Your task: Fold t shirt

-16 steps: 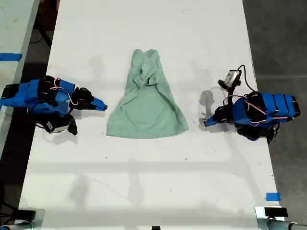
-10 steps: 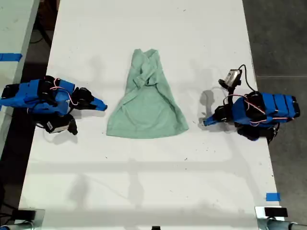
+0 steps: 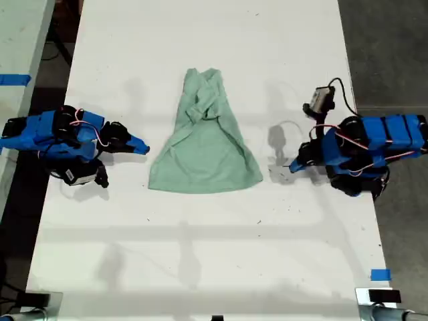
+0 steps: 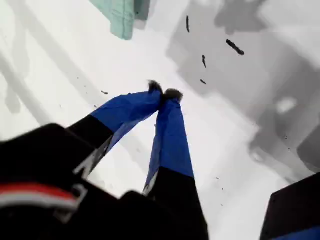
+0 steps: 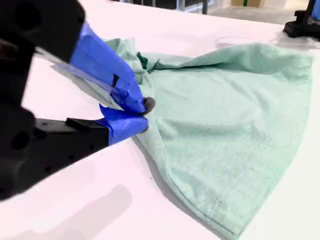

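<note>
t shirt (image 3: 204,144) lies bunched approx. mid desk (image 3: 214,254). My first hand (image 4: 164,92): tips together, empty, over bare desk, apart from t shirt. My second hand (image 5: 144,114): tips together, empty, just beside t shirt's edge.

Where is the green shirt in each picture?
Exterior view: the t shirt lies in the middle of the table, between the two arms.
First wrist view: only a corner of the t shirt shows, beyond my first gripper.
Second wrist view: the t shirt fills much of the picture, just behind my second gripper.
Shared landmark: the white table it lies on.
</note>
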Available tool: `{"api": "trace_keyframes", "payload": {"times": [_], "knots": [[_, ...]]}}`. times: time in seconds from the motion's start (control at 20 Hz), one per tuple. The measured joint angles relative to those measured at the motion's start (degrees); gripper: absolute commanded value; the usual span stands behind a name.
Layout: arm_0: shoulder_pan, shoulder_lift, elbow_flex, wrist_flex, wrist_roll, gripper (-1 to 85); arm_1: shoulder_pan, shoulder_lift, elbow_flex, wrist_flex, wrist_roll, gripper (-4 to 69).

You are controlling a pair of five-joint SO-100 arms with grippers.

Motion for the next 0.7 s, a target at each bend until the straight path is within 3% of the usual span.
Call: {"api": "trace_keyframes", "payload": {"times": [0.15, 0.25, 0.45, 0.7], "knots": [[0.00, 0.00, 0.00, 0.00, 0.00, -0.1, 4.66, -30.23, -22.24, -1.23, -7.56, 26.3], [0.00, 0.00, 0.00, 0.00, -0.09, -0.1, 8.26, -37.35, -25.93, -5.27, -12.66, 30.6], [0.00, 0.00, 0.00, 0.00, -0.26, -0.1, 9.76, -51.50, -33.93, -7.38, -16.52, 29.5], [0.00, 0.00, 0.00, 0.00, -0.26, -0.1, 9.49, -61.00, -35.86, -11.43, -14.94, 29.5]]}}
